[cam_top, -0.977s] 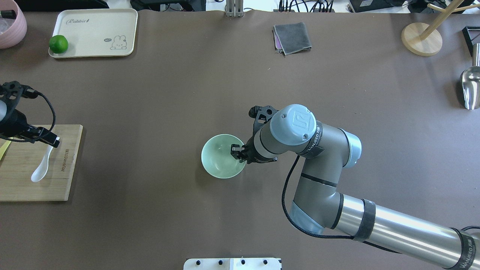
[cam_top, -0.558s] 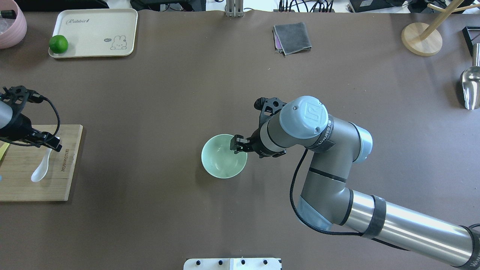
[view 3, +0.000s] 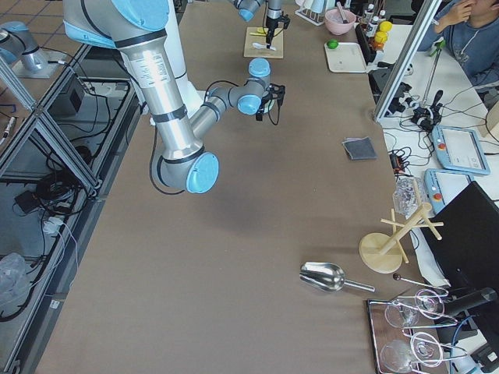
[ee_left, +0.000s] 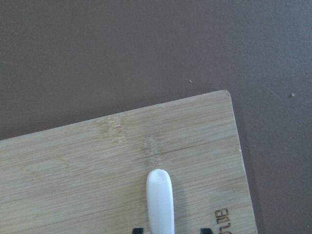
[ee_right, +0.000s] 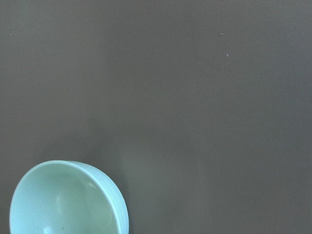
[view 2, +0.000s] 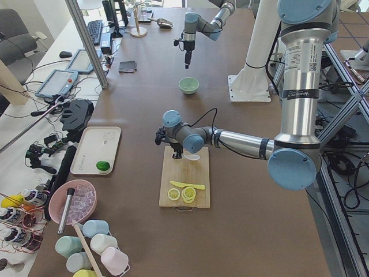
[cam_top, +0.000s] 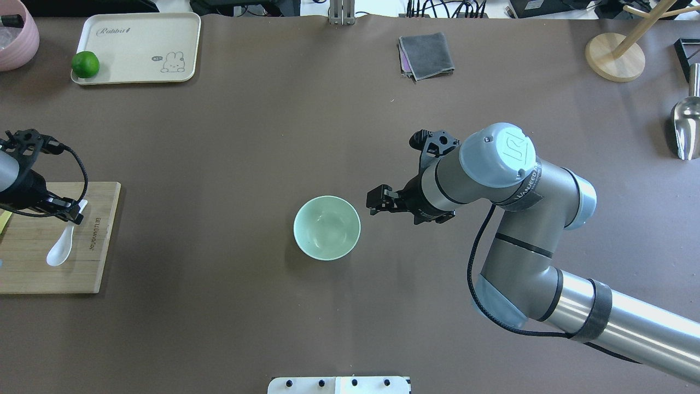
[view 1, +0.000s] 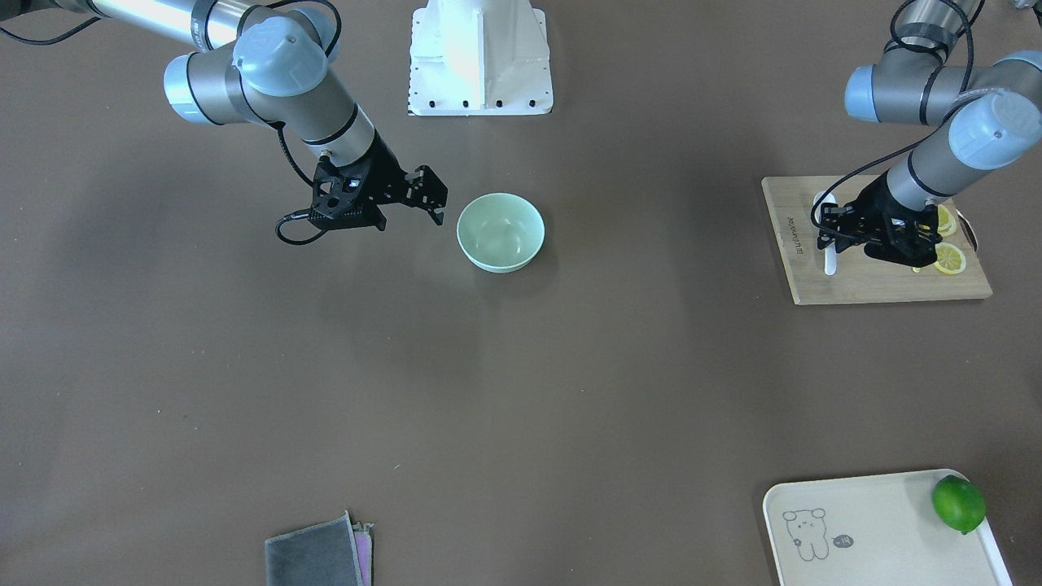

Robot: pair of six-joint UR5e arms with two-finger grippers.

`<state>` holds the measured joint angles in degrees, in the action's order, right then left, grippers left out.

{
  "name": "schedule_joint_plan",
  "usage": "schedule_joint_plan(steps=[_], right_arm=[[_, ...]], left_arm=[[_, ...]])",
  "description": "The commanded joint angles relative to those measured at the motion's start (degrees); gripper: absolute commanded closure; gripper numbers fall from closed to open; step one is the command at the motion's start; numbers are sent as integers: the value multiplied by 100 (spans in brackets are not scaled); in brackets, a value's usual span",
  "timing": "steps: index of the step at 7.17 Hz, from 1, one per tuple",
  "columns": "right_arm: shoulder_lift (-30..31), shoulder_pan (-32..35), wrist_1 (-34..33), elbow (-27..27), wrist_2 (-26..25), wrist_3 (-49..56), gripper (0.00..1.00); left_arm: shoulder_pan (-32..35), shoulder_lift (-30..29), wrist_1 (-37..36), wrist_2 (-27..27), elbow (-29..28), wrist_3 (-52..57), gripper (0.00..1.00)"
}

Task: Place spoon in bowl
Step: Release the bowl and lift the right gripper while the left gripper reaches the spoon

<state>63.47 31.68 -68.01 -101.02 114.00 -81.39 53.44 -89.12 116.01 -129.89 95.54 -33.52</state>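
Note:
The white spoon (cam_top: 59, 247) lies on a bamboo board, scoop toward the robot. It also shows in the front view (view 1: 829, 262) and the left wrist view (ee_left: 160, 200). My left gripper (cam_top: 74, 213) is low over the spoon's handle, open, with one fingertip on each side of it (ee_left: 170, 230). The pale mint-green bowl (cam_top: 327, 227) stands upright and empty at mid table, also in the front view (view 1: 500, 231) and the right wrist view (ee_right: 68, 202). My right gripper (cam_top: 376, 201) is open and empty, just right of the bowl and apart from it.
The bamboo board (cam_top: 33, 276) sits at the left edge with lemon slices (view 1: 948, 259) and a yellow knife (view 2: 187, 185). A cream tray (cam_top: 136, 33) with a lime (cam_top: 85, 64) is far left. A grey cloth (cam_top: 426, 54), wooden stand (cam_top: 615, 57) and metal scoop (cam_top: 686, 128) lie far right.
My right gripper has let go of the bowl's rim and drawn back to the right. The bowl stayed put. My left gripper shifted slightly along the spoon's handle.

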Motion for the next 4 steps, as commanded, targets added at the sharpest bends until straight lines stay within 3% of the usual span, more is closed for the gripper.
schedule_joint_plan(steps=[1, 2, 4], right_arm=[[69, 48, 7, -5, 16, 0, 1], [78, 75, 7, -23, 25, 0, 2], [226, 162, 7, -197, 96, 0, 2]], left_arm=[[-1, 9, -9, 69, 0, 3, 70], [-1, 9, -9, 60, 0, -6, 100], [8, -61, -17, 8, 113, -67, 100]])
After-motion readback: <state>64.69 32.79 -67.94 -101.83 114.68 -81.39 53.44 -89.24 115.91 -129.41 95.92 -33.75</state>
